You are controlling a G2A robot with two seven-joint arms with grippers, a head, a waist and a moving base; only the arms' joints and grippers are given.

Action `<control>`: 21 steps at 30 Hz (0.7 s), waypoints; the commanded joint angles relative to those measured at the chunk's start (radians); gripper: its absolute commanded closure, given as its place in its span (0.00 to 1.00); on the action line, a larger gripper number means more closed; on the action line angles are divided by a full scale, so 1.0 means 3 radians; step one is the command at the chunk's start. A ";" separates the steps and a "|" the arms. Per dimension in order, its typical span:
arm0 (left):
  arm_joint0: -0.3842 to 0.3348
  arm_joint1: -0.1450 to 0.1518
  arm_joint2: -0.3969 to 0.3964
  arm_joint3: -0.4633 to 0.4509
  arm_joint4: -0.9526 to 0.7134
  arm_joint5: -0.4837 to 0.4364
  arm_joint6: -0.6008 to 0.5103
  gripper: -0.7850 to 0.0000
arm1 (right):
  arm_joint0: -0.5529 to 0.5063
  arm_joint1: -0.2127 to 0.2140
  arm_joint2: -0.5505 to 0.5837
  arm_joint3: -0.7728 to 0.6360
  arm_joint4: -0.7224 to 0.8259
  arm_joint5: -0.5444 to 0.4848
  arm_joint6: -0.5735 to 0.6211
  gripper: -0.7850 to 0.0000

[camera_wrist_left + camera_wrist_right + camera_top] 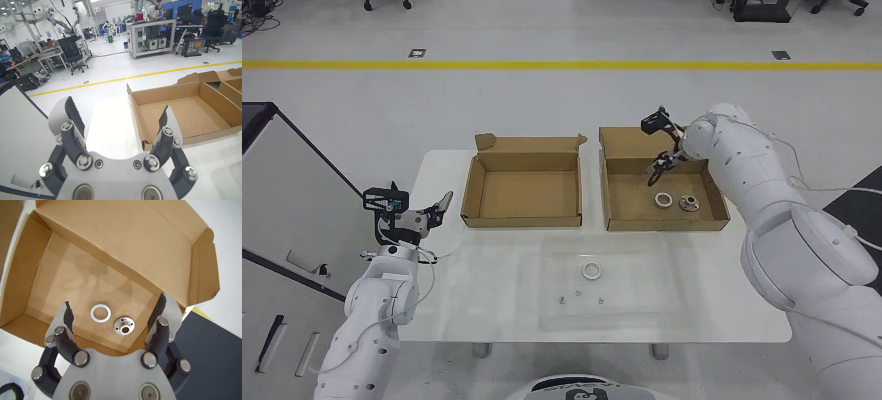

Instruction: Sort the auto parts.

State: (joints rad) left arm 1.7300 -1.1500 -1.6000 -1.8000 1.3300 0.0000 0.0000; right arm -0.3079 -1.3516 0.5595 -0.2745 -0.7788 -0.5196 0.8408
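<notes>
Cardboard walls of the right box (132, 237) stand around the right gripper (114, 299), which hangs above it with jaws spread and nothing between them. Below, at 5 o'clock of the box floor, a metal ring (92, 313) and a flanged hub (121, 323) lie just beside each other. A second ring (584, 270) lies on the clear tray (552, 300) at 6 o'clock of the table. I judge it is the next pick: rise above the box wall first, then descend vertically, one finger on each side. The left gripper (117, 103), also spread and holding nothing, is at 9 o'clock.
</notes>
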 commanded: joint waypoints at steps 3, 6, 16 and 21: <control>0.0000 0.0000 0.0000 0.0000 0.0000 0.0000 0.0000 0.00 | -0.0035 0.0114 0.0027 -0.0225 -0.0105 -0.0392 -0.0155 0.00; 0.0000 0.0000 0.0000 0.0000 0.0000 0.0000 0.0000 0.00 | -0.0098 0.0229 0.0076 -0.0484 -0.0178 -0.0638 -0.0223 0.00; 0.0000 0.0000 0.0000 0.0000 0.0000 0.0000 0.0000 0.00 | -0.0742 0.0829 0.0686 -0.2117 -0.0232 -0.0813 0.0085 0.00; 0.0000 0.0000 0.0000 0.0000 0.0000 0.0000 0.0000 0.00 | -0.1326 0.1132 0.1222 -0.3144 -0.0093 -0.0702 0.0540 0.00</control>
State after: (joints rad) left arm 1.7300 -1.1500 -1.6000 -1.8000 1.3300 0.0000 0.0000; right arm -0.6594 -1.0318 0.8830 -1.1318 -0.8190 -0.7332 0.9680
